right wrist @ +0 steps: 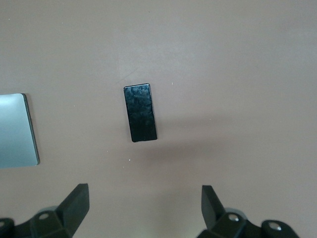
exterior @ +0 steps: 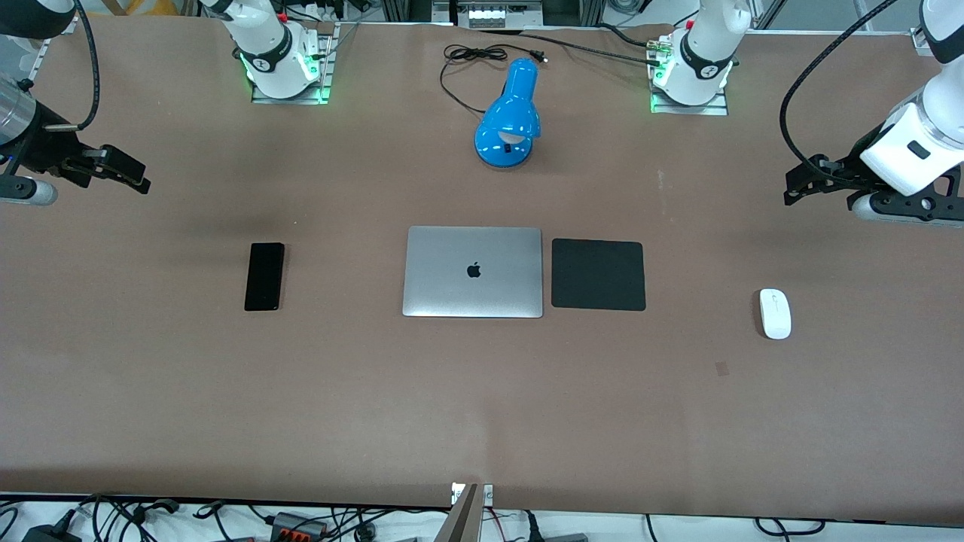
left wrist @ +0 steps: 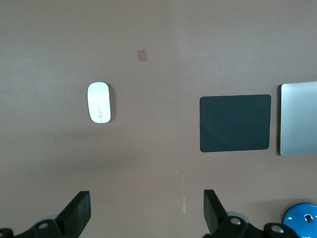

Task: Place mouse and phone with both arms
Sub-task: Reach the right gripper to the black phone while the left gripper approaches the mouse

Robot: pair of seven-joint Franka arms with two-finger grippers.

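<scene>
Mouse and phone lie flat and untouched at either end of a brown table, each within reach of its own arm. The white mouse sits toward the left arm's end, well apart from the pad and slightly nearer the front camera than it. The black phone rests toward the right arm's end, well apart from the laptop.

The left gripper hangs in the air over bare table at its end, fingers spread wide and holding nothing; its wrist camera looks down on the mouse between the fingers. The right gripper hangs likewise over its own end, fingers apart and empty, with the phone centred in its wrist view.

The layout appears to split the work: one object per arm, each gripper spread ready for a descent, so both picks could run at once. The closed laptop and the pad lie side by side in the middle, nearly touching, the likely targets. Nothing looks to have been picked yet.

The count: one mouse, one phone, one laptop, one pad, one blue lamp with its cord, two arms, two grippers.
</scene>
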